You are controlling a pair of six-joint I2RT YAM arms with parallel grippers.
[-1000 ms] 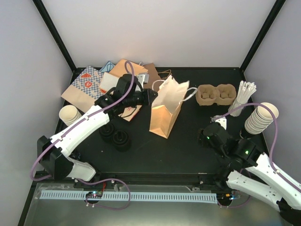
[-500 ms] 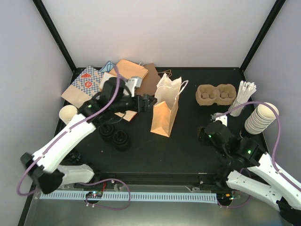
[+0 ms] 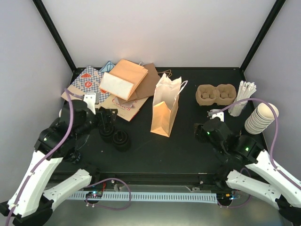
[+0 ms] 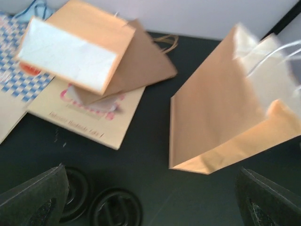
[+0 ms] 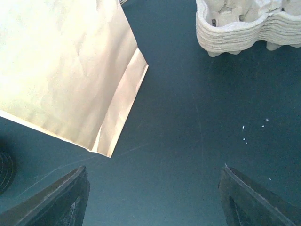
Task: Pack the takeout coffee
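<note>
Left end effector and right end effector are gaping empty; the carrier ahead of the latter is looking light, crushable, best pinched at its rim.

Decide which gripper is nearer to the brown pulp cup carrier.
Right. The right gripper hovers in front of the carrier; the left gripper is far left by the black lids, beyond the standing paper bag.

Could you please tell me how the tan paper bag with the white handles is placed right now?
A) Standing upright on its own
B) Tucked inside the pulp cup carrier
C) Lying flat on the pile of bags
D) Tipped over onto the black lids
A: the tan paper bag stands on its base with its handles up, apart from the pile of flat bags behind it.
</note>
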